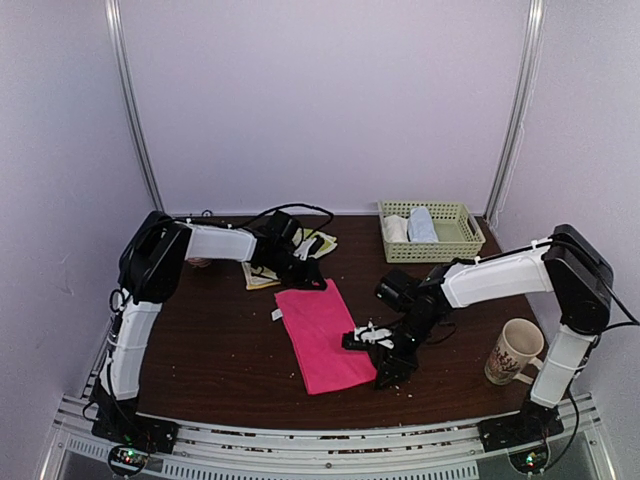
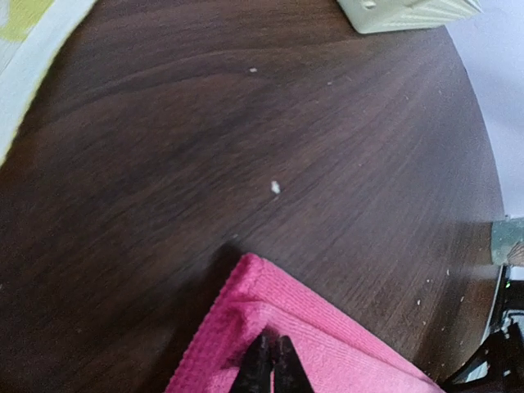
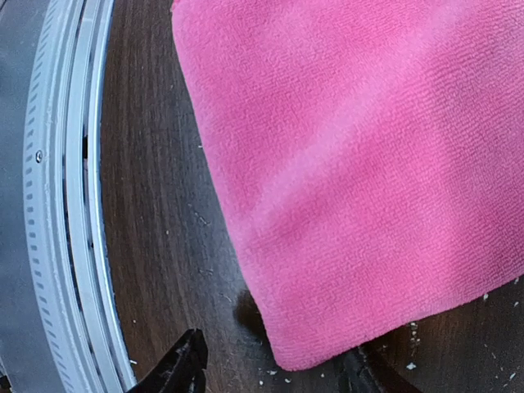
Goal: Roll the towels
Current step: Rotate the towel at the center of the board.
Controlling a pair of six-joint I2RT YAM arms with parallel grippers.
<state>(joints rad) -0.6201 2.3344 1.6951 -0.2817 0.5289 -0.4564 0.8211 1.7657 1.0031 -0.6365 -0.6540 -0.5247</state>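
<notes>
Left wrist, left jaws pinching pink towel (image 2: pixel 327 352) corner, right jaws open over near corner

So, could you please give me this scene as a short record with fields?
pink towel: flat, unrolled, mid-table
yellow-green towel: unrolled, far left, partly under the left arm
left gripper: shut on the pink towel's far edge
right gripper: open, straddling the pink towel's near corner
basket: far right, holding a white cloth and a light-blue cloth
cup: near right, beside the right arm
</notes>
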